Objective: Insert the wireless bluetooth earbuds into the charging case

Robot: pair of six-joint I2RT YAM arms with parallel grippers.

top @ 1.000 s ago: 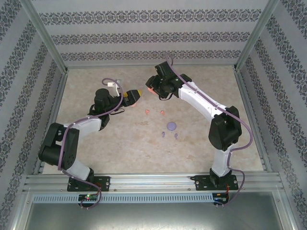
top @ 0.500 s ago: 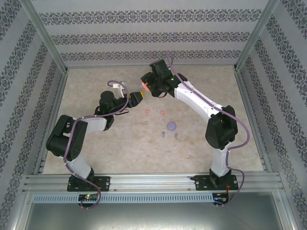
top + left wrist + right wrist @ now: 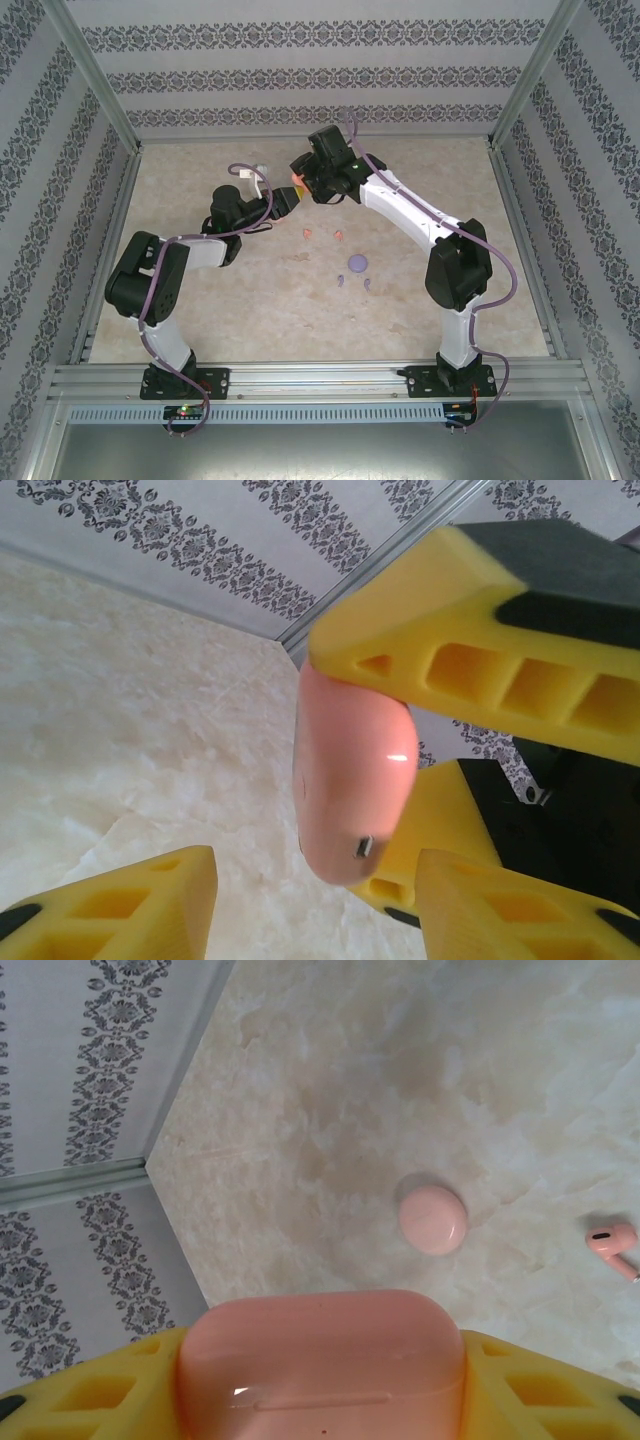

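A salmon-pink charging case [image 3: 322, 1345] is pinched between the yellow fingers of my right gripper [image 3: 325, 1385], which is shut on it above the back of the table [image 3: 200, 290]. In the left wrist view the case [image 3: 350, 770] hangs end-down between that gripper's fingers. My left gripper [image 3: 315, 870] reaches in from the left with its jaws either side of the case's lower end, still apart, and a gap shows on the left side. Two pink earbuds [image 3: 307, 232] [image 3: 339, 234] and two purple earbuds [image 3: 341, 280] [image 3: 368, 284] lie on the table. One pink earbud [image 3: 612, 1241] lies below the right gripper.
A round purple case [image 3: 357, 263] lies near the purple buds. A round pink disc-like piece [image 3: 433, 1219] rests on the table under the left gripper. Patterned walls and metal posts [image 3: 95, 85] enclose the table on three sides.
The right arm carried the pink case leftward. The left gripper moved right to meet it, and its jaws narrowed around the case's end.
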